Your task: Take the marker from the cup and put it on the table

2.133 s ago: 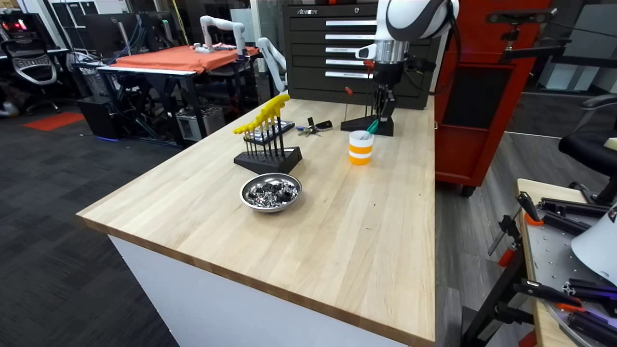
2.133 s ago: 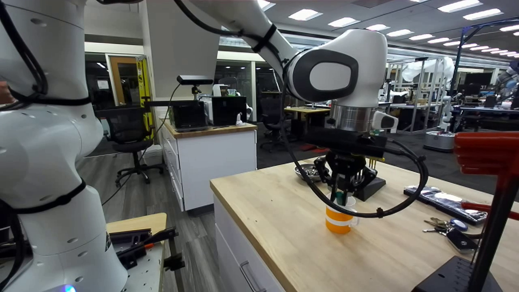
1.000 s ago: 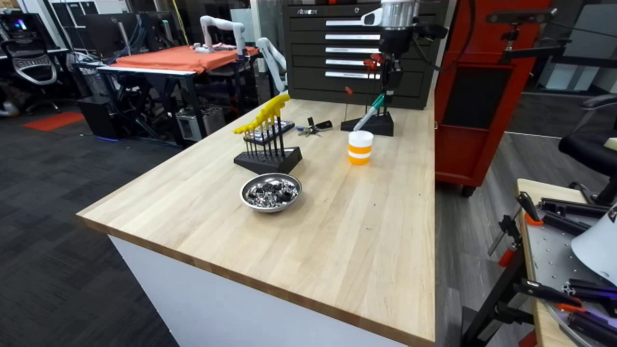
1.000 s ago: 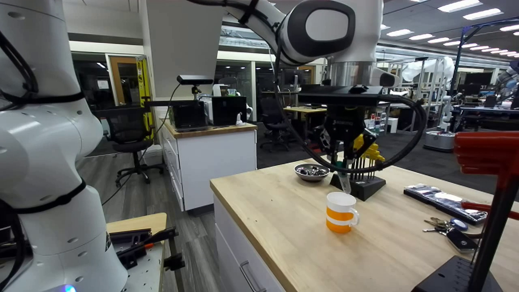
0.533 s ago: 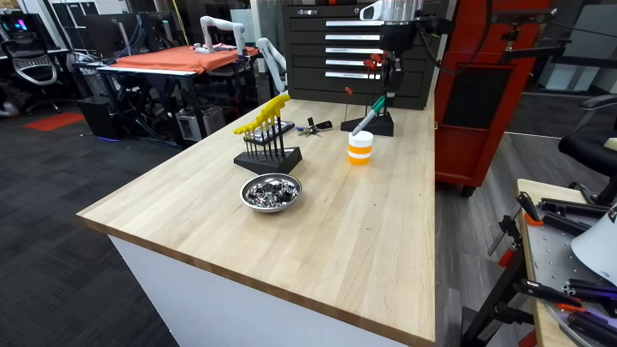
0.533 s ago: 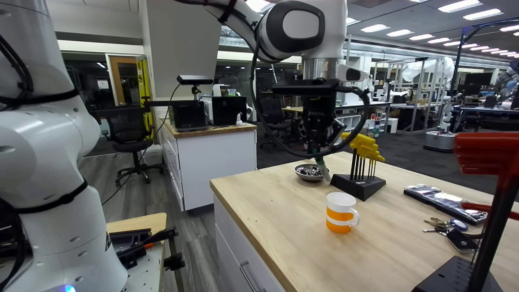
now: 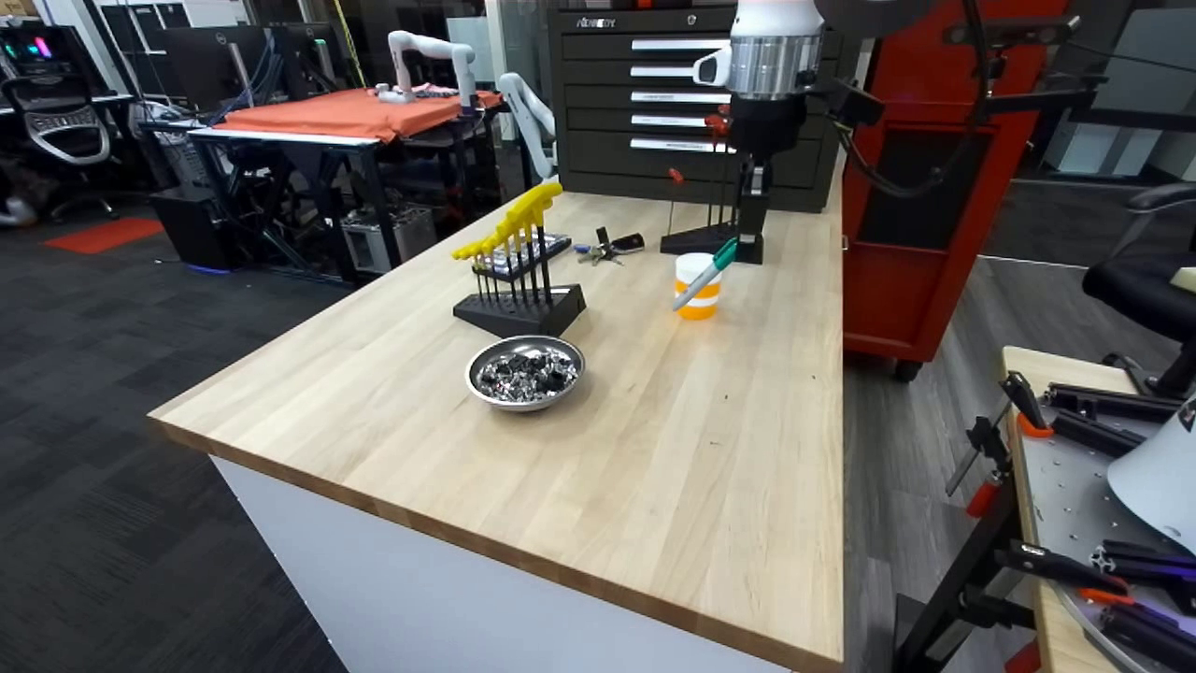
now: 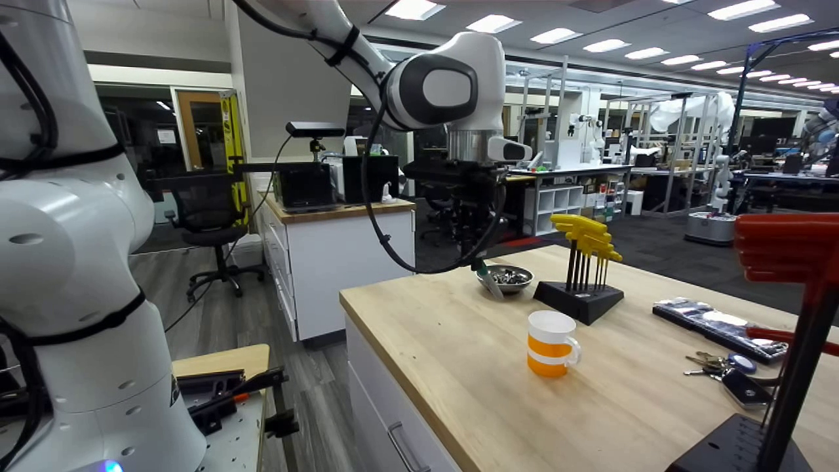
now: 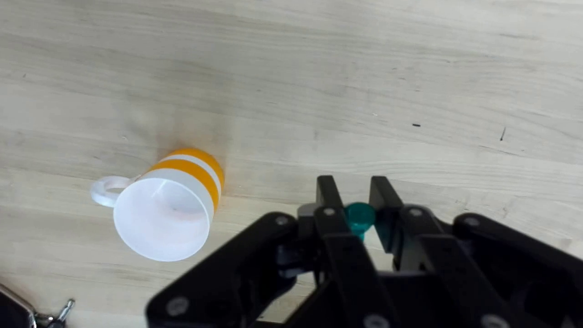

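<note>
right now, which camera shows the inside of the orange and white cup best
The wrist view: it looks down into the cup, so much of its white inside shows. Both exterior views show mainly its banded outside, and in an exterior view the marker hides part of that.

Ext. vws. oblique, wrist vw. down; share tbl [image 7: 598, 486].

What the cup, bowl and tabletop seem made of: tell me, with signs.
Cup: smooth, faintly glossy plastic or glazed ceramic; the soft sheen inside fits both.
Bowl: polished metal, probably steel, by its silvery, reflective rim.
Tabletop: satin wood, apparently, by its grain and strips, though laminate is possible.
</note>
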Controlling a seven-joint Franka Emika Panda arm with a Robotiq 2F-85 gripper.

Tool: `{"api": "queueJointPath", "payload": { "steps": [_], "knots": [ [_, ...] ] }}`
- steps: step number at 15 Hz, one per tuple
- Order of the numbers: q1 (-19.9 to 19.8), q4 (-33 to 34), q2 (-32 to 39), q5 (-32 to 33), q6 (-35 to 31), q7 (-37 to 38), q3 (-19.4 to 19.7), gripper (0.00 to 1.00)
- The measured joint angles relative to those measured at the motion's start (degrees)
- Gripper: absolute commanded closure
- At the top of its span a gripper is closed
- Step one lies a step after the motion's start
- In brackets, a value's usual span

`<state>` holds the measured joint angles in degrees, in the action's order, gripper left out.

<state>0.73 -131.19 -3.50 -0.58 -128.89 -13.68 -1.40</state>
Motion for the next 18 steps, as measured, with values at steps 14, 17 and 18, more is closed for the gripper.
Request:
{"api": "queueJointPath", "payload": {
  "steps": [14, 17, 18],
  "knots": [
    [0.1, -12.6, 1.3, 1.3, -22.6, 6.7, -0.4, 0.40],
    [0.3, -13.6, 1.4, 1.3, -23.0, 7.3, -0.5, 0.20],
    [0.3, -13.8, 1.4, 1.3, -23.0, 7.4, -0.6, 0.15]
  ]
}}
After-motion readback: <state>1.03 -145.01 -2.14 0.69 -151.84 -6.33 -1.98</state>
